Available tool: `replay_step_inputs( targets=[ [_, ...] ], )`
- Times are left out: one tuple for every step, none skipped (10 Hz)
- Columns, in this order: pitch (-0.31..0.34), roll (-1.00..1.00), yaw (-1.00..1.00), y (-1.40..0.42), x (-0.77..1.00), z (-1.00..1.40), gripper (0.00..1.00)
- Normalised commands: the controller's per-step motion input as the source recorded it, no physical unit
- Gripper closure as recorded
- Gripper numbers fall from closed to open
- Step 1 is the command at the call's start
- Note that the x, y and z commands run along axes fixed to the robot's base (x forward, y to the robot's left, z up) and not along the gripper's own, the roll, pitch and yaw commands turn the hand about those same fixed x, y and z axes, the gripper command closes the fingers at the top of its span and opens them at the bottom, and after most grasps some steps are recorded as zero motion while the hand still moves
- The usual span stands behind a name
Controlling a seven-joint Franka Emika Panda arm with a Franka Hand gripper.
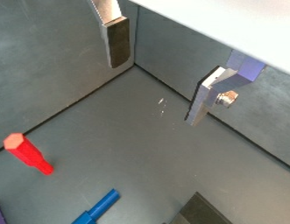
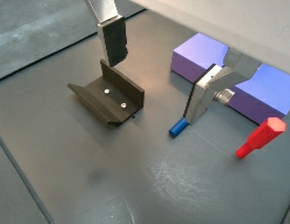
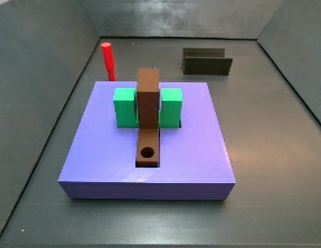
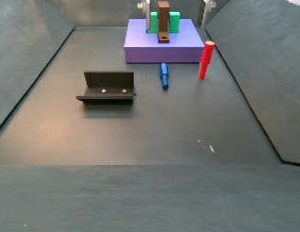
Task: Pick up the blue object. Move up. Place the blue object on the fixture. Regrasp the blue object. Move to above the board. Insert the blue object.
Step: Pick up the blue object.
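Note:
The blue object (image 4: 164, 74) is a slim blue peg lying on the dark floor just in front of the board (image 4: 142, 52); it also shows in both wrist views (image 1: 98, 208) (image 2: 180, 128). The fixture (image 4: 107, 87) stands to its left, also in a wrist view (image 2: 109, 98) and a side view (image 3: 207, 62). The gripper (image 2: 153, 92) (image 1: 155, 90) hangs open and empty above the floor, between the fixture and the blue peg, touching neither. One finger (image 2: 201, 96) hides most of the peg in a wrist view. The board (image 3: 189, 155) hides the peg in a side view.
A red peg (image 4: 206, 60) stands upright right of the blue peg, at the board's front corner, also seen from the far side (image 3: 107, 60). On the board are green blocks (image 3: 125, 107) and a brown bar (image 3: 148, 116) with a round hole. Grey walls enclose the floor.

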Motion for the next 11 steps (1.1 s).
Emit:
replay_step_inputs(
  targets=[
    [0.031, 0.08, -0.21, -0.76, 0.43, -0.23, 0.00],
    [0.000, 0.03, -0.25, -0.78, 0.44, -0.27, 0.00],
    [0.000, 0.00, -0.30, -0.73, 0.41, -0.27, 0.00],
    [0.000, 0.00, -0.31, -0.70, 0.41, -0.28, 0.00],
    [0.000, 0.00, -0.32, -0.65, 0.43, -0.28, 0.00],
    [0.000, 0.00, -0.33, -0.61, 0.44, -0.30, 0.00],
    [0.000, -0.05, -0.31, -0.44, 0.39, -0.31, 0.00],
    [0.000, -0.05, -0.25, -0.39, 0.29, -0.32, 0.00],
    [0.000, -0.06, -0.21, -0.35, 0.24, -0.32, 0.00],
    [0.000, -0.05, -0.18, -0.35, 0.21, -0.35, 0.00],
    [-0.039, -0.04, -0.05, -0.29, 0.03, -0.39, 0.00]
  ],
)
